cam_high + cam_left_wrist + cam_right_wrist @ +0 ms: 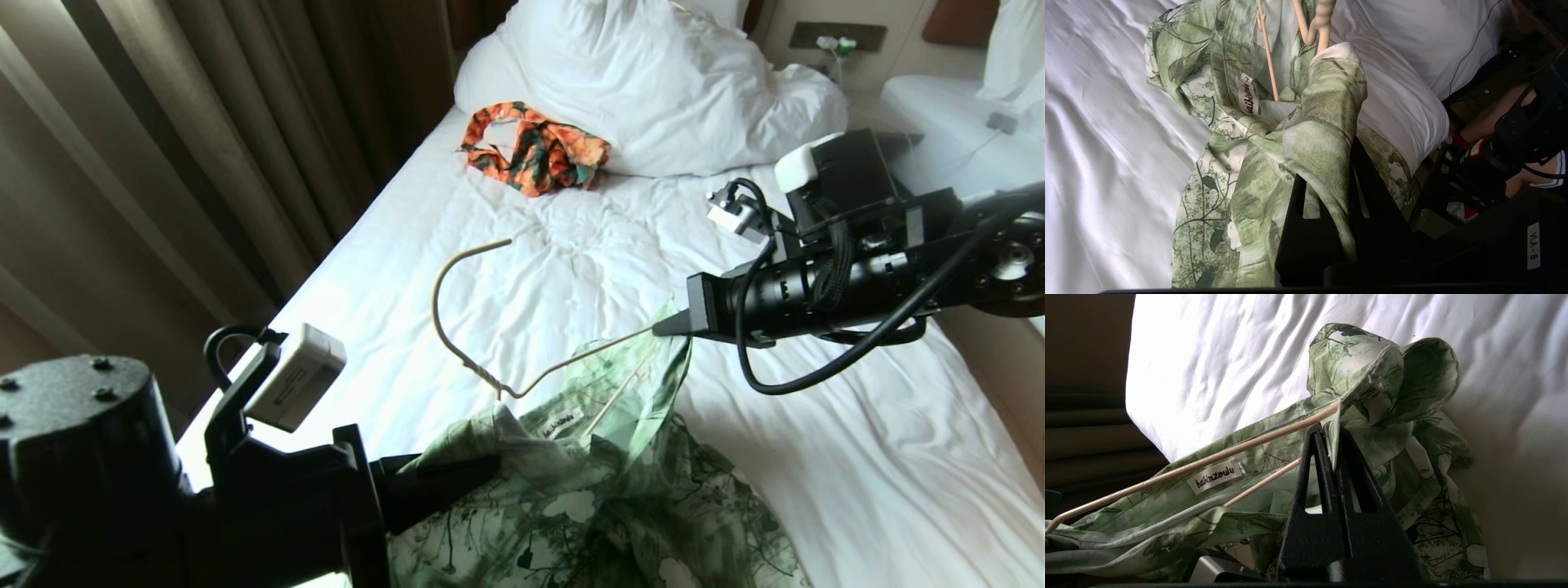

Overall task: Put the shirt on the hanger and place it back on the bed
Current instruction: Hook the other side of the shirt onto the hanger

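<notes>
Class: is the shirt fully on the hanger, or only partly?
Partly. One hanger arm runs inside the shirt; hook, neck and other arm are bare.

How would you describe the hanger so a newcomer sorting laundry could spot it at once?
On the bed with the white sheet, look at the pale green shirt near the foot end. The hanger rises from its collar: thin cream wire, twisted neck, curved hook, next to the right gripper. The orange floral garment by the pillow has no hanger.
</notes>
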Available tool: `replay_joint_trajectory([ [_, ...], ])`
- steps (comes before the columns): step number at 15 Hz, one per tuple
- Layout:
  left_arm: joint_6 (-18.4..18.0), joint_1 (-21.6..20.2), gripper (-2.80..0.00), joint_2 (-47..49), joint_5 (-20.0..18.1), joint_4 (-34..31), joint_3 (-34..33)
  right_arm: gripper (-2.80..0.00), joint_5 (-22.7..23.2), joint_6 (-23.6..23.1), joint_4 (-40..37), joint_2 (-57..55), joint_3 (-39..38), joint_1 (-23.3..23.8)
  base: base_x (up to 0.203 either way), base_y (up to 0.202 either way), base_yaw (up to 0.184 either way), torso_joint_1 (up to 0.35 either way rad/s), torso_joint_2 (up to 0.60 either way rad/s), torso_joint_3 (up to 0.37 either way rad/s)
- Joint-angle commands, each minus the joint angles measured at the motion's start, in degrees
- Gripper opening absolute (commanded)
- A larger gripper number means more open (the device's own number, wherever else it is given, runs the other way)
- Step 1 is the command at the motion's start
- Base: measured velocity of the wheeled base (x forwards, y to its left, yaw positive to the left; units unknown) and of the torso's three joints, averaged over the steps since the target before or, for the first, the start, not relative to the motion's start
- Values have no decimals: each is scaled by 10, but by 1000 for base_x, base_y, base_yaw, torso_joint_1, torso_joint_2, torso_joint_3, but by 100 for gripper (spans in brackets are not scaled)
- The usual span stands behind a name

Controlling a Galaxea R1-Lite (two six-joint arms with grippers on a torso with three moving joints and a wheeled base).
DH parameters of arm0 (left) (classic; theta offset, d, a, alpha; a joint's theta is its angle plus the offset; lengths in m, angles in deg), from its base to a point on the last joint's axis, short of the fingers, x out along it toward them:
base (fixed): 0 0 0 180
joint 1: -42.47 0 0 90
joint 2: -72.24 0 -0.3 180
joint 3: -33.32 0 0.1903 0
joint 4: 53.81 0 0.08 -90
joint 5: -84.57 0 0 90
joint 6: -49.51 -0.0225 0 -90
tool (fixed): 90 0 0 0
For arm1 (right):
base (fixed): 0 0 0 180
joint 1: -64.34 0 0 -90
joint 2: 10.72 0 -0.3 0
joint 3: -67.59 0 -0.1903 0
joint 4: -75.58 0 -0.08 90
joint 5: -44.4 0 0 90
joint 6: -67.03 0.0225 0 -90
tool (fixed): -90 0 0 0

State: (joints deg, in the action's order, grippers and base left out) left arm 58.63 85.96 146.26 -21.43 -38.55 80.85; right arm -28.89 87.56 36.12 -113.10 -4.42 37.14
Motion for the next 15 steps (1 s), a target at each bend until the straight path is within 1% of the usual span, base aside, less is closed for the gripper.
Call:
replay_joint_trajectory([
  [1, 0, 1, -280, -6, -1, 2, -1, -280, 1, -12, -1, 17, -7, 3, 0, 0, 0, 0, 0, 0],
  [4, -1, 2, -280, -25, 0, 2, 1, -280, -9, -13, 4, 0, -10, 32, 0, 0, 0, 0, 0, 0],
  [6, 1, 9, -280, -26, 0, 1, -3, -280, -12, -15, 7, -6, -9, 46, 0, 0, 0, 0, 0, 0],
  [8, 4, 17, -280, -23, 0, 1, -8, -280, -13, -17, 17, -12, -7, 52, 0, 0, 0, 0, 0, 0],
  [10, 17, 34, -280, -22, 0, 1, -10, -280, -19, -17, 26, -18, -5, 58, 0, 0, 0, 0, 0, 0],
  [13, 20, 55, -280, -1, 1, 1, -17, -280, -22, -16, 29, -17, -5, 58, 0, 0, 0, 0, 0, 0],
  [15, 20, 60, -280, 9, 1, 2, -17, -280, -21, -16, 30, -12, -5, 57, 0, 0, 0, 0, 0, 0],
])
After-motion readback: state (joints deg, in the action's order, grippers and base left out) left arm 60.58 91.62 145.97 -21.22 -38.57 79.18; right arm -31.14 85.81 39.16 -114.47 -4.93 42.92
